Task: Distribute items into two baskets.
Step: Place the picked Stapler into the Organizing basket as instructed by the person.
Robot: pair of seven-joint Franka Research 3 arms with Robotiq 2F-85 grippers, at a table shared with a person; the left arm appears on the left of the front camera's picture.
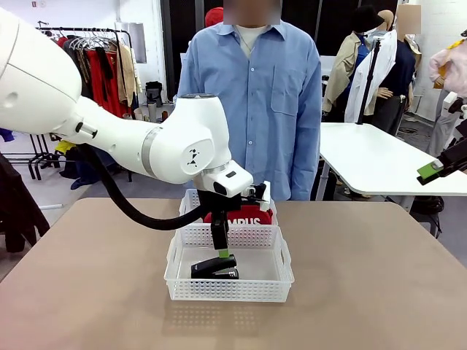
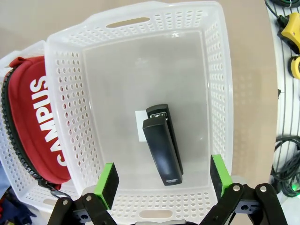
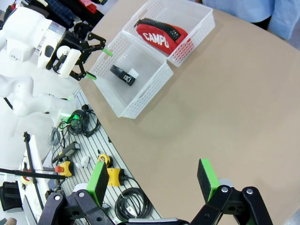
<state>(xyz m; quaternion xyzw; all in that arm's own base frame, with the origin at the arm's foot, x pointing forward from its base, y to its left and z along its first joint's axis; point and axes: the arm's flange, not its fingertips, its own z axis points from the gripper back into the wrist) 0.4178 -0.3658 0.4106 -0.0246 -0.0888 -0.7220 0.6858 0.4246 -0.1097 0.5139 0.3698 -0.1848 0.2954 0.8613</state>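
Observation:
A black stapler (image 2: 162, 145) lies flat on the floor of the nearer white basket (image 2: 122, 65). My left gripper (image 2: 163, 177) hangs open just above it, one green pad on either side and nothing between them. From the front, the stapler (image 1: 215, 268) rests in the near basket (image 1: 228, 292) under the left gripper (image 1: 222, 251). The red CAMPUS pouch (image 1: 237, 216) fills the far basket (image 1: 191, 198) behind it, and the pouch (image 2: 35, 117) also lies beside the near basket's wall. My right gripper (image 3: 152, 180) is open and empty, high over the bare table, well away from both baskets (image 3: 133, 77).
A person in a blue shirt (image 1: 252, 95) stands at the far side, hands out of sight. Cables and yellow plugs (image 3: 105, 171) lie on a slatted strip along the table's robot-side edge. A second white table (image 1: 379, 157) stands at the back right.

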